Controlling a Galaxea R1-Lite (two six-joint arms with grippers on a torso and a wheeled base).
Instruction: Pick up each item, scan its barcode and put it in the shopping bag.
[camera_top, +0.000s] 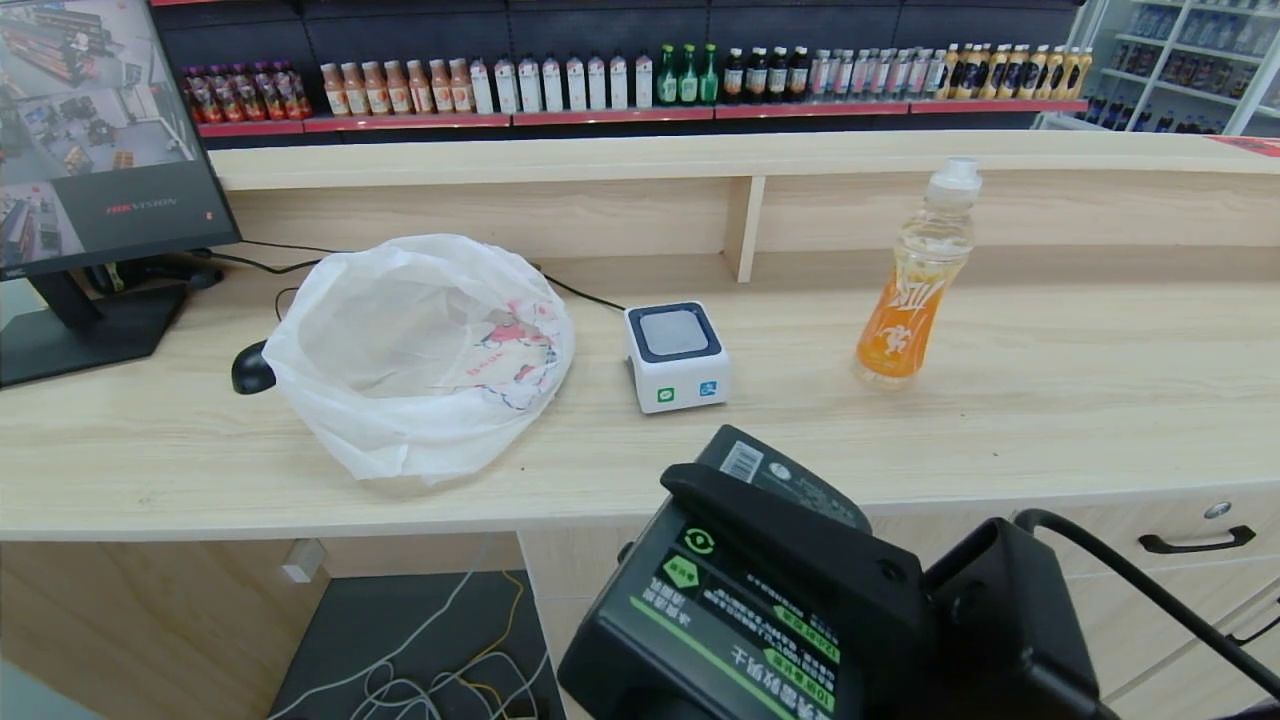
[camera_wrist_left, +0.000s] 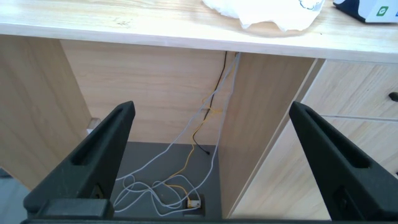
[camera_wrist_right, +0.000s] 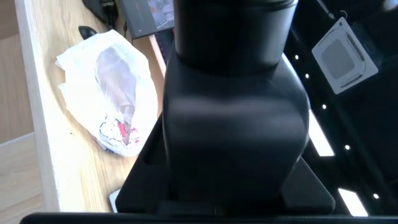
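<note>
Clearly left jaws wide; right jaws clamp black pack (camera_top: 735, 612), bottom cut off.

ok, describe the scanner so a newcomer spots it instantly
On the long wooden counter, look between the white shopping bag and the orange drink bottle. The scanner is the small white cube with a dark-framed grey window on top.

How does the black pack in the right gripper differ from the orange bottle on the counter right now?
The black pack is boxy and dark with green labels; the orange bottle is tall and round, with a white cap. The pack is tilted, clamped in the right gripper in front of the counter; the bottle stands upright on it, untouched. Neither is in the shopping bag.
</note>
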